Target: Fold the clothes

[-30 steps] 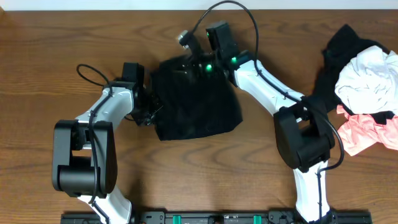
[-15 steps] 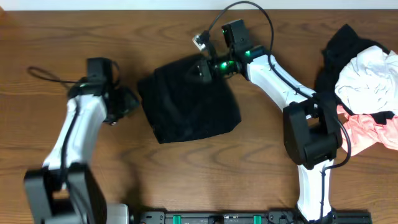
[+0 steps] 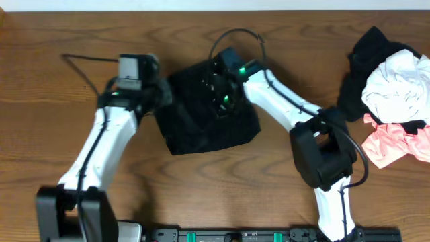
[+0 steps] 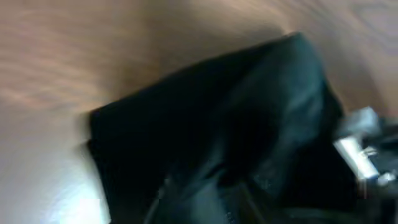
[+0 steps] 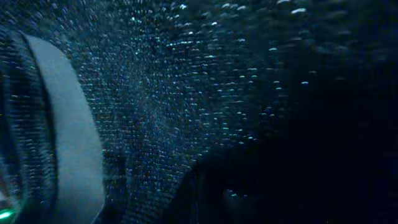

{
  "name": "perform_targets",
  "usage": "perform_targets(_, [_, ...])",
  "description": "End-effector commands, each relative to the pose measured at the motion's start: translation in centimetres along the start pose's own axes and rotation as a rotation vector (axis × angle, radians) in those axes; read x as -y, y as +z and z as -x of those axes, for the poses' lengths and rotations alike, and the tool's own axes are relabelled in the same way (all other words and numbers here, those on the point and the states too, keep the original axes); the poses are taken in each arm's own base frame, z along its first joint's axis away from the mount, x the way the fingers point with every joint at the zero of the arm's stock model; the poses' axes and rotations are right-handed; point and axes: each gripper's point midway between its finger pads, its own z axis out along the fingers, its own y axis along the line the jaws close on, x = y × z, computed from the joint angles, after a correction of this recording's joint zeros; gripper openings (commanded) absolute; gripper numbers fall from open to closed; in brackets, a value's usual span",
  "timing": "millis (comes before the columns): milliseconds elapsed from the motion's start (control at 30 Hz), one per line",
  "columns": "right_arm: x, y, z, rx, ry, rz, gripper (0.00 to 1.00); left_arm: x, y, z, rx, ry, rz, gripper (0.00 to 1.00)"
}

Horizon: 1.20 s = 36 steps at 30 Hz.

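The large black garment [image 3: 211, 124] lies in the middle of the table [image 3: 60, 47], gathered into a thick, rough square with uneven edges and one corner poking out toward the lower right. It looks soft, limp and light, a faintly ribbed knit that will sag and slide over itself rather than hold a crease. I'd judge it wants taking by a hem or a corner, with the layers pinched together. Taken by the middle, only the top layer would lift. The wood looks smooth, so the cloth will probably drag along if pulled flat.

The right gripper [image 3: 218, 87] is down on the upper middle of the garment with its fingers clenched. Its own camera shows nothing but dark weave up close, so it may have a pinch of fabric or may only be pressing; I can't say which. The left gripper [image 3: 163, 99] is at the garment's left edge, though I can't tell whether it is touching it. Its wrist view is smeared with blur, and I cannot tell whether its fingers are released or closed.

Well apart, at the far right of the table, the rest waits in a heap. A second black garment [image 3: 366, 50] lies at the back, a white garment [image 3: 396, 84] over it, and a coral-pink garment [image 3: 396, 141] on the near side. All three are crumpled and none is folded yet.
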Motion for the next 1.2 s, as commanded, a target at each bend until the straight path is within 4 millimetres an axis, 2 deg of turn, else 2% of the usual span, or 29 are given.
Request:
perform_targets(0, [0.5, -1.2, 0.5, 0.041, -0.008, -0.099, 0.01, 0.9, 2.0, 0.2, -0.005, 0.029, -0.026, 0.32])
perform_targets(233, [0.6, -1.2, -0.2, 0.014, 0.037, -0.107, 0.01, 0.1, 6.9, 0.4, -0.002, 0.018, -0.029, 0.31])
perform_targets(400, [1.8, -1.4, -1.3, -0.027, 0.034, -0.166, 0.01, -2.3, 10.1, -1.9, -0.085, -0.004, 0.040, 0.29])
perform_targets(500, [2.5, -1.7, -2.0, -0.056, 0.034, -0.196, 0.01, -3.1, 10.8, -2.9, -0.116, -0.011, 0.068, 0.28])
perform_targets(600, [3.2, -1.8, -2.4, -0.069, 0.035, -0.228, 0.01, -3.0, 10.6, -2.6, -0.105, -0.009, 0.065, 0.28])
perform_targets(733, [3.9, -2.1, -2.6, -0.078, 0.046, -0.253, 0.01, -3.4, 8.9, -1.2, -0.073, -0.025, 0.084, 0.30])
perform_targets(800, [4.2, -2.3, -2.8, -0.087, 0.049, -0.255, 0.01, -3.9, 7.0, 0.1, -0.043, -0.046, 0.093, 0.31])
perform_targets(967, [4.6, -2.9, -3.4, -0.109, 0.041, -0.248, 0.02, -4.7, 0.5, 3.1, 0.063, -0.092, 0.094, 0.33])
perform_targets(1067, [3.1, -3.8, -3.0, -0.089, -0.049, -0.185, 0.03, -3.8, -2.0, 2.9, 0.074, -0.088, 0.076, 0.33])
perform_targets(1100, [2.0, -4.7, -2.5, -0.057, -0.100, -0.148, 0.04, -3.5, -2.8, 2.4, 0.065, -0.086, 0.077, 0.34])
perform_targets(1133, [1.7, -5.0, -2.3, -0.043, -0.109, -0.142, 0.04, -3.4, -3.2, 1.9, 0.050, -0.096, 0.081, 0.36])
perform_targets(1167, [0.9, -6.5, -1.5, 0.012, -0.130, -0.136, 0.04, -3.5, -3.7, 1.1, 0.024, -0.127, 0.092, 0.39])
